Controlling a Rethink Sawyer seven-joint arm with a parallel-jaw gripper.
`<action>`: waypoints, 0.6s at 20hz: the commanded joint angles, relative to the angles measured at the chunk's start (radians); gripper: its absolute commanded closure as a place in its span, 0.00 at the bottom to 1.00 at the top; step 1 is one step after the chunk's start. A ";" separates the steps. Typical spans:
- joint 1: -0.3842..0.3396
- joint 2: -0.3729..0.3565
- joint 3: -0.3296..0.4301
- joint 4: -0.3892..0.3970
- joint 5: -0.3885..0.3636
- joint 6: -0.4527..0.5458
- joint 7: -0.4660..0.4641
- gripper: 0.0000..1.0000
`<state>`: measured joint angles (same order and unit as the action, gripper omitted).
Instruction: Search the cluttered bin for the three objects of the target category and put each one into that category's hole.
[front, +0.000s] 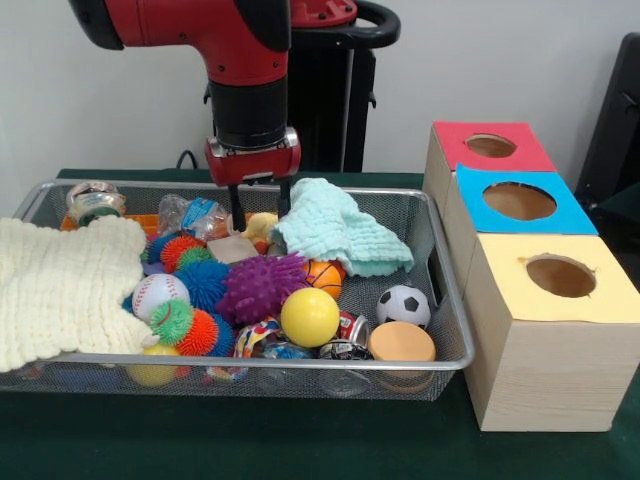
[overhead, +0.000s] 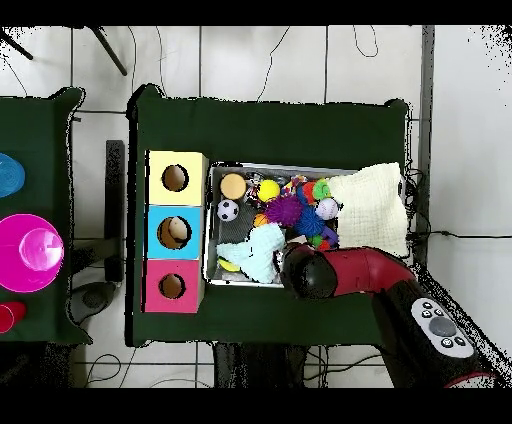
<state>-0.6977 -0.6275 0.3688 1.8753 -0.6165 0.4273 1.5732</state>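
hanging over the far side of a wire bin (front: 440, 250), a red and black arm ends in a gripper (front: 258, 207) whose two dark fingers (front: 237, 205) point straight down, set fully apart and holding nothing, tips dipped among the clutter just beside a pale yellow toy (front: 262, 226) and the edge of a mint cloth (front: 335, 235). filling the bin's left end, a cream cloth (front: 60, 285) drapes over the rim. heaped between the cloths: a purple spiky ball (front: 260, 287), a blue spiky ball (front: 205, 283), orange and green spiky balls, a baseball (front: 158, 293), a plain yellow ball (front: 309, 317), a small basketball (front: 324, 276), a soccer ball (front: 403, 305), a tan disc (front: 401, 342) and some cans near the front rim. standing just right of the bin, three wooden boxes in a row, each with a round hole on top: red (front: 490, 146) farthest, blue (front: 520, 201) in the middle, yellow (front: 560, 276) nearest. seen from overhead, the arm (overhead: 350, 272) reaches in over the bin's edge, hiding the gripper; cannot tell which items belong to the target category.
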 joint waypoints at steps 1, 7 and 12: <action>0.009 0.011 0.007 -0.108 -0.080 -0.022 -0.022 0.00; 0.008 0.032 -0.002 -0.102 -0.095 -0.006 -0.026 0.00; -0.001 0.040 0.000 -0.090 -0.099 -0.002 -0.027 0.00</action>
<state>-0.6973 -0.6273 0.3626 1.8695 -0.6508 0.4273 1.5732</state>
